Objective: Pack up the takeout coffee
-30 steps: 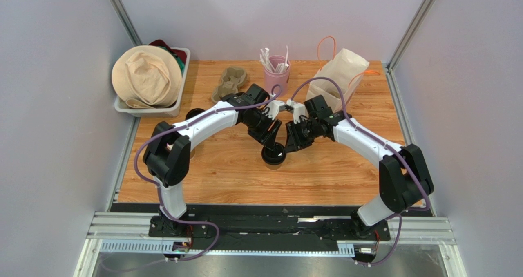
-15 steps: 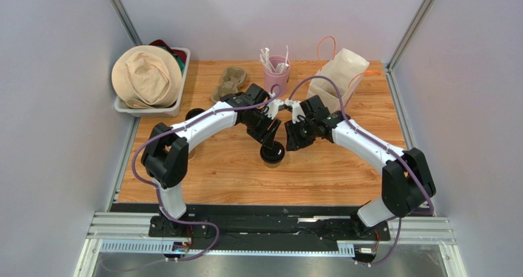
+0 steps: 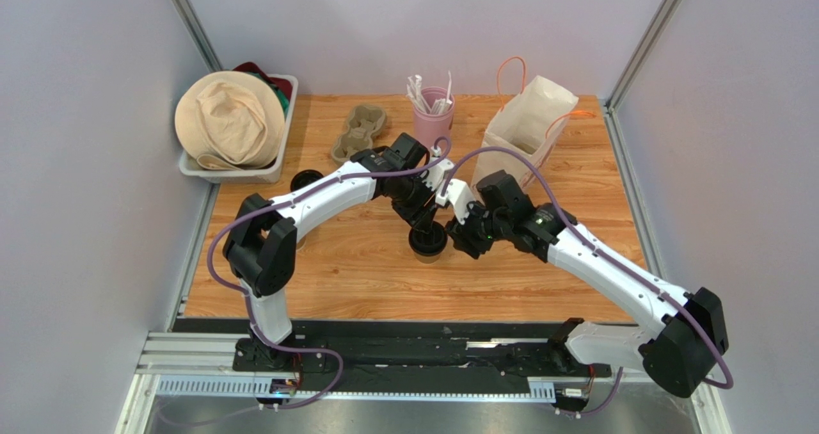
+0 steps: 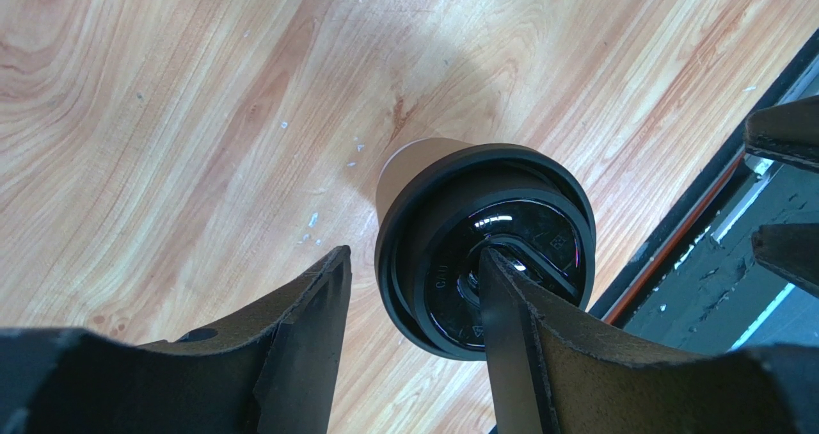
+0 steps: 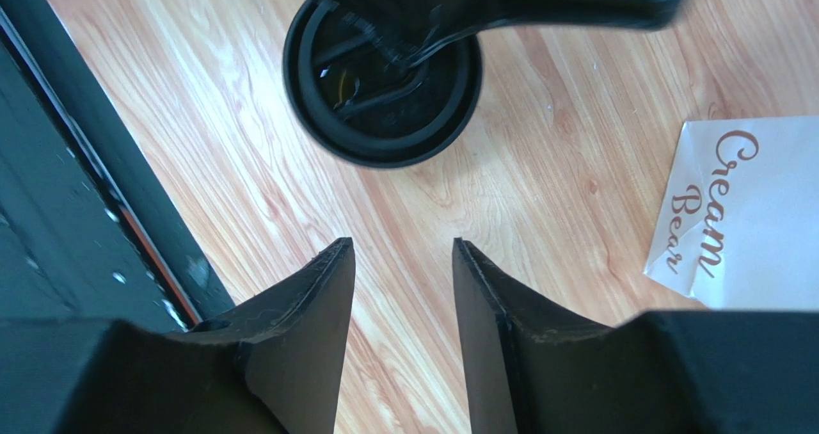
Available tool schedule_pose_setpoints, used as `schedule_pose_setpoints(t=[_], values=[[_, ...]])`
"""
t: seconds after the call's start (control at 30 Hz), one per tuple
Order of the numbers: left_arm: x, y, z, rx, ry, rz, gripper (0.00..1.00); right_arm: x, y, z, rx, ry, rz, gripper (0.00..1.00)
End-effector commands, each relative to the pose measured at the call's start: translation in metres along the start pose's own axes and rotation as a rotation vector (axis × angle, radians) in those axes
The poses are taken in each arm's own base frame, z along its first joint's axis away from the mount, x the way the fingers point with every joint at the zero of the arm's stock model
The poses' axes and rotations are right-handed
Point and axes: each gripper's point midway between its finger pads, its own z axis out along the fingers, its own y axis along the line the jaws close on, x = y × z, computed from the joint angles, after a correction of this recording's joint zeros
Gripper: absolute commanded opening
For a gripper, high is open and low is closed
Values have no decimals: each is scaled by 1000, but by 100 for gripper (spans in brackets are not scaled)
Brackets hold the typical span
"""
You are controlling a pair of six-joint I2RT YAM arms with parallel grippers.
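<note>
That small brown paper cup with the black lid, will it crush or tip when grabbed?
Brown kraft paper cup: paper wall, likely dents if squeezed. Glossy black round lid: probably slippery. Standing upright, a push might tip it.

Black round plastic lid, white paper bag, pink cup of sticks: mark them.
Black round plastic lid (image 4: pixel 481 225): left wrist view, glossy top.
White paper bag (image 3: pixel 533 112): top external view, side panel.
Pink cup (image 3: pixel 433 125): top external view, outer wall.

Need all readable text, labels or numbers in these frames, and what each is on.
"Cream Bear": brown script on the white paper bag, right wrist view.
Embossed marks on the black lid of the cup, left wrist view: too small to read.
Nothing else legible in any view.
</note>
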Motion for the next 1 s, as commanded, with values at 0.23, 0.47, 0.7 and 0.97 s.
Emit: schedule_pose_setpoints(t=[0.23, 0.47, 0.7, 0.97], values=[[37, 22, 27, -61, 161, 46, 59, 12, -21, -3, 336, -9, -611, 55], [39, 23, 26, -68, 163, 57, 59, 14, -5, 16, 496, -68, -991, 56], [39, 27, 23, -84, 155, 63, 59, -8, 29, 22, 614, -314, -1181, 54], [36, 28, 21, -92, 152, 59, 59, -11, 43, 30, 688, -393, -1278, 47]])
